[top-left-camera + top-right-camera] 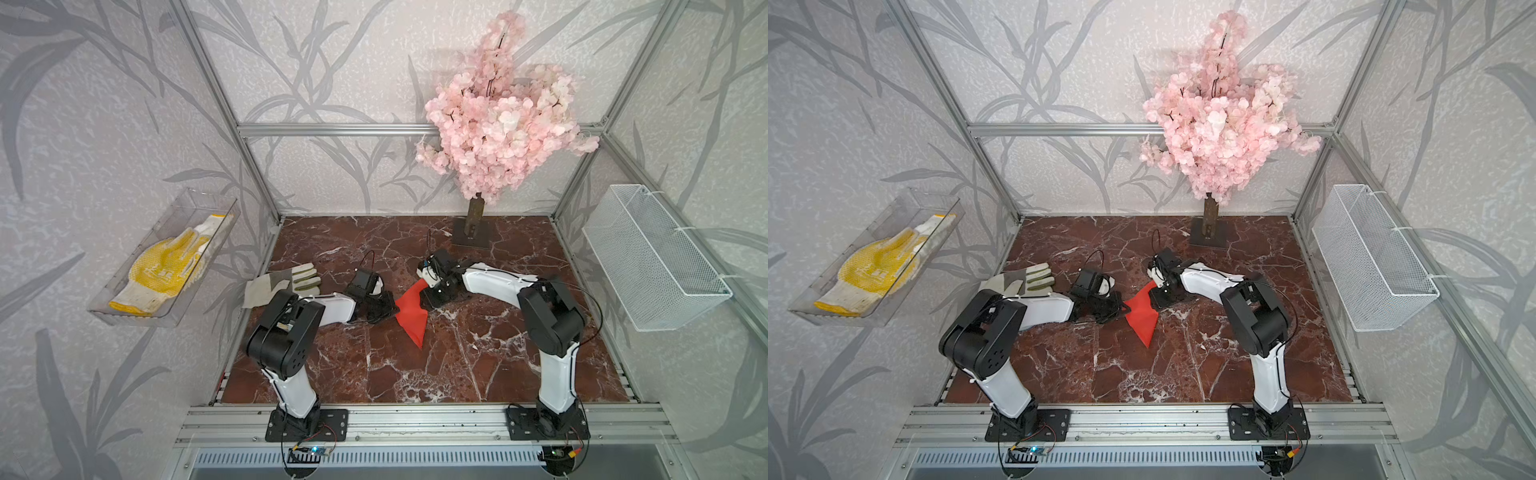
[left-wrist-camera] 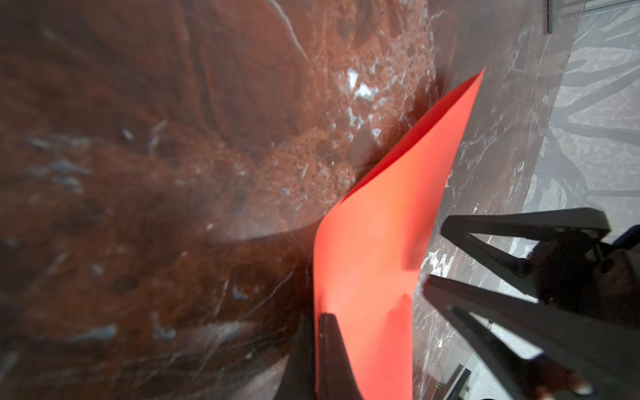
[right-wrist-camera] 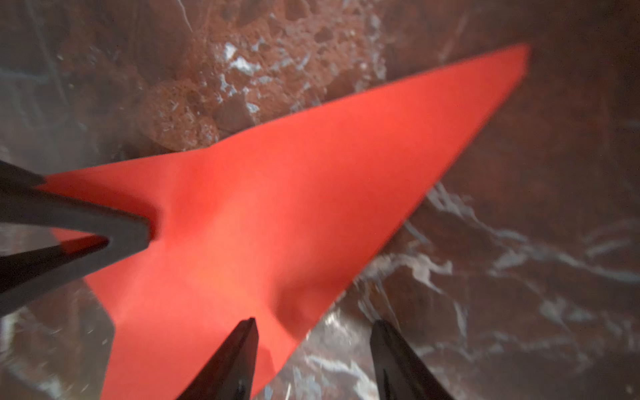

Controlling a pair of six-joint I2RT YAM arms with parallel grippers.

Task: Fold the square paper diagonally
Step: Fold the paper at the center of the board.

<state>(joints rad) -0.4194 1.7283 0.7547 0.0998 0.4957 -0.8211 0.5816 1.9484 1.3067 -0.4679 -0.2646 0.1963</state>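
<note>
Left gripper (image 1: 390, 309) was clamped tight on a corner of the square paper (image 1: 411, 318); right gripper (image 3: 311, 325) stood with jaws apart, gripping nothing.

Thin, matte and red-orange, the sheet bowed up off the middle of the veined red-brown marble table (image 1: 457, 374) between both grippers, tapering to a point toward the front. A clear plastic tray (image 1: 133, 318) on the left wall held a yellow-dotted knit glove (image 1: 162, 270). A white wire-mesh basket (image 1: 648, 266) hung on the right wall. A pale grey work glove (image 1: 286, 282) lay flat by the left arm.
</note>
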